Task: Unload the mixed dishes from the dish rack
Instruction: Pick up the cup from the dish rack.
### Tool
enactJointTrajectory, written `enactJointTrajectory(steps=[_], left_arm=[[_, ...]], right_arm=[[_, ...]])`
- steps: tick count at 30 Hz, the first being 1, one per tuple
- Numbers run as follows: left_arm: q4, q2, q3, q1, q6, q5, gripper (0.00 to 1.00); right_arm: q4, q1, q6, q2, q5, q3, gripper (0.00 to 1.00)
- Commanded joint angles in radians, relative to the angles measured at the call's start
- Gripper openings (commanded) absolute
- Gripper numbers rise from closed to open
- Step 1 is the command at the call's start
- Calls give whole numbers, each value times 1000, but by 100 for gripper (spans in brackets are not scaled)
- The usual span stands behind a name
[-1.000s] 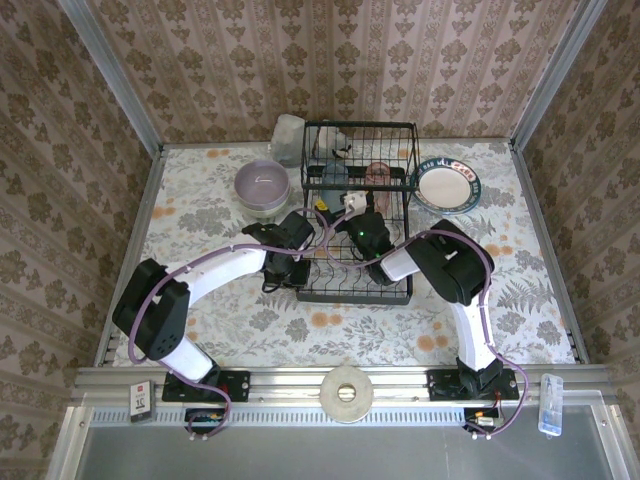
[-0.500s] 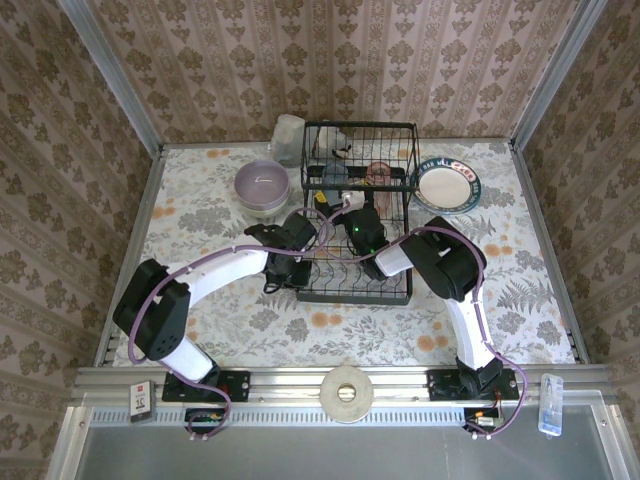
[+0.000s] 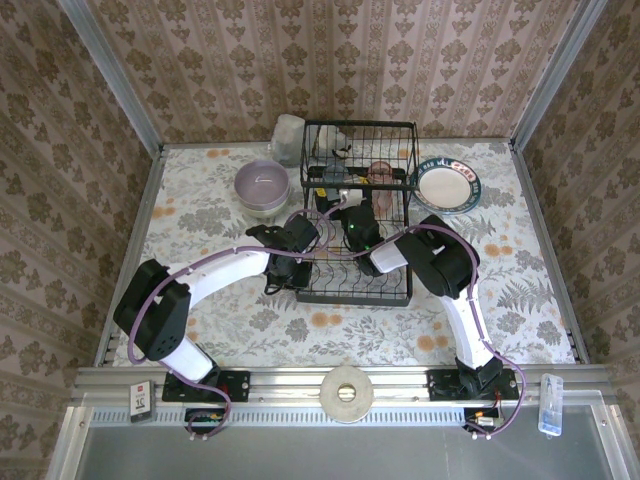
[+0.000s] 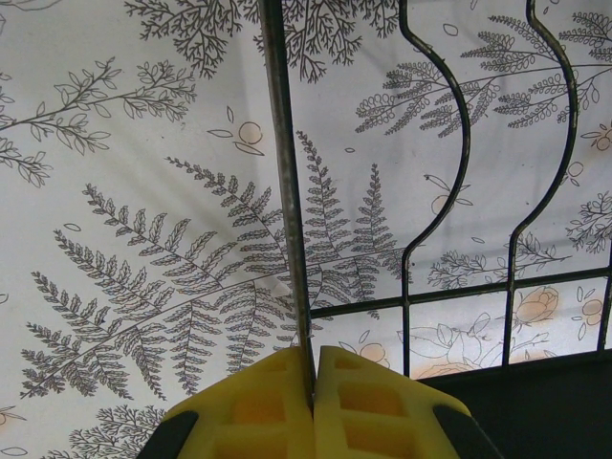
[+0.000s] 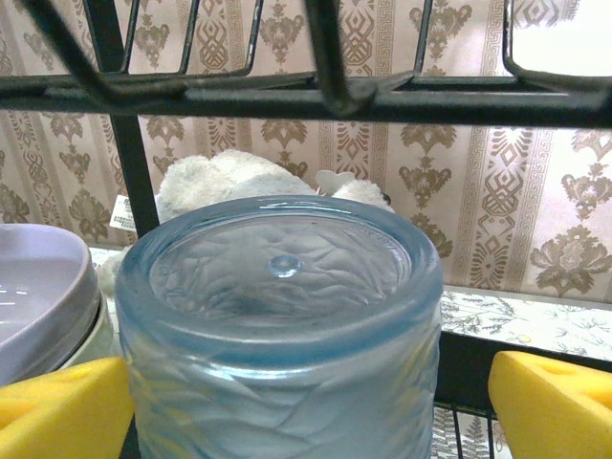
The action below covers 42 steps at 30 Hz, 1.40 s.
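The black wire dish rack (image 3: 358,262) stands mid-table. On its left edge my left gripper (image 3: 290,268) is shut; in the left wrist view the yellow fingers (image 4: 368,406) pinch a rack wire (image 4: 283,172). My right gripper (image 3: 338,198) reaches into the rack, open around an upside-down grey-blue tumbler (image 3: 332,178). In the right wrist view this tumbler (image 5: 282,316) sits between the yellow fingers (image 5: 555,402), with a gap on its right side. A pink tumbler (image 3: 380,174) stands beside it in the rack.
A lavender bowl (image 3: 262,183) stacked on a pale bowl sits left of the rack, also at the left edge of the right wrist view (image 5: 38,287). A white plate with dark patterned rim (image 3: 447,186) lies right of it. A grey-white lumpy object (image 3: 288,135) sits behind.
My right gripper has pushed further into the rack, up around the grey-blue tumbler, and its jaws have narrowed slightly. The left gripper has kept its hold on the rack wire.
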<state>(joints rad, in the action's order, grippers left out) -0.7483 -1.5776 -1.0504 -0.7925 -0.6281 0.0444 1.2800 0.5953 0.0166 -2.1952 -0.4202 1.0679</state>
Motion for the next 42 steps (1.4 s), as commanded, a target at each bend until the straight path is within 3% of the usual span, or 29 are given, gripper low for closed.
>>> enactJointTrajectory(steps=[1, 16, 42], left_arm=[[-39, -31, -15, -32, 41, 66, 0], [-33, -36, -13, -31, 27, 52, 0], [8, -76, -55, -30, 32, 25, 0]], right_arm=[[20, -7, 18, -25, -21, 43, 91], [9, -2, 66, 9, 85, 3, 68], [25, 83, 9, 243, 107, -254, 56]])
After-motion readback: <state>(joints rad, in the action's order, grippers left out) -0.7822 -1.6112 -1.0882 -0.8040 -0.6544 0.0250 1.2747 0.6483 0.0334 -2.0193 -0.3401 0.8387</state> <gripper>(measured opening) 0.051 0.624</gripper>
